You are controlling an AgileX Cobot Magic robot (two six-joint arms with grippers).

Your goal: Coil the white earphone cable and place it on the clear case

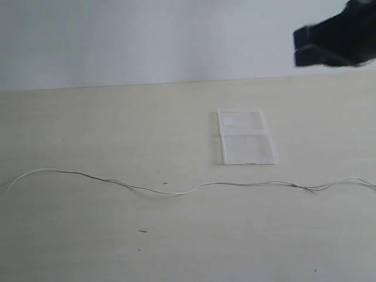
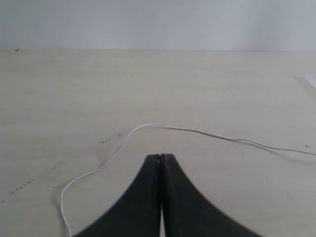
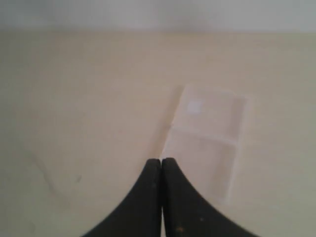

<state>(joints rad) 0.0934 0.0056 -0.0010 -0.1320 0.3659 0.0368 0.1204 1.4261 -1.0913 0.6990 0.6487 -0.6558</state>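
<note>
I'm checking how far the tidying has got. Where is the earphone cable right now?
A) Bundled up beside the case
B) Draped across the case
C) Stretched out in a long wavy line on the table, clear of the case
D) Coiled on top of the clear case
C: the exterior view shows the cable running uncoiled across the table, with a bare strip of tabletop between it and the clear case.

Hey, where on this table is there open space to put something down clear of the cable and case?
Widest bare patch: left of the case, between the far edge of the table and the cable. The strip on the cable's other side, away from the case, is bare too. Tight: the gap between case and cable.
</note>
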